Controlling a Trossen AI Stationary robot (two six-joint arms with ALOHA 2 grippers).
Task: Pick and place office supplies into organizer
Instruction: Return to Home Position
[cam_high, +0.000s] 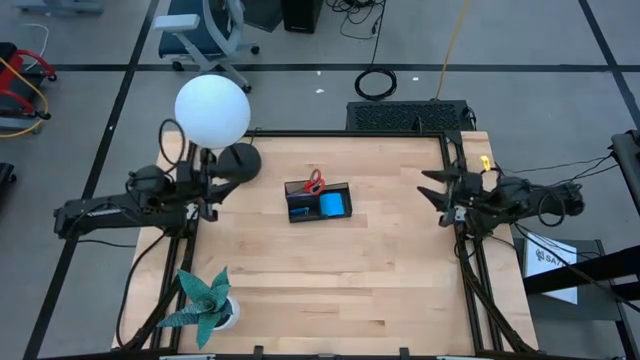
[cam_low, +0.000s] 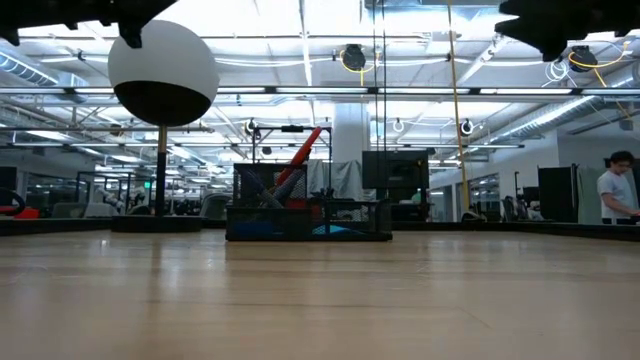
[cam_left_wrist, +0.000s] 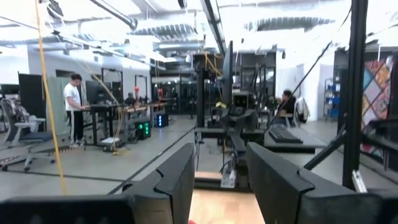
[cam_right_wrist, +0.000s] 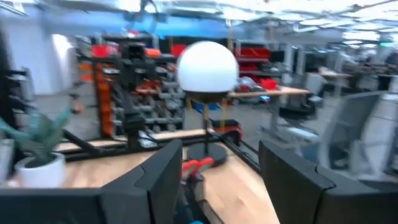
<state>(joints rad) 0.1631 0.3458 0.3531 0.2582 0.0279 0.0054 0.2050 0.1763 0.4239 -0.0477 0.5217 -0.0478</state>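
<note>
The black organizer (cam_high: 318, 201) sits mid-table, a little toward the far edge. The red-handled scissors (cam_high: 314, 181) stand in its taller section, handles up and leaning (cam_low: 300, 155). The bright blue pad (cam_high: 332, 205) lies in the low section. I can make out a small blue item beside the pad, perhaps a pen. I cannot make out the tiny block. My left gripper (cam_high: 212, 195) hovers at the table's left edge, open and empty (cam_left_wrist: 221, 186). My right gripper (cam_high: 428, 186) hovers at the right edge, open and empty (cam_right_wrist: 221, 186), facing the scissors' handles (cam_right_wrist: 199, 165).
A lamp with a white globe (cam_high: 212, 110) and a round black base (cam_high: 238, 160) stands at the far left corner, close to my left gripper. A green paper plant (cam_high: 205, 300) in a white pot stands at the near left corner. A person (cam_low: 615, 190) stands in the room beyond.
</note>
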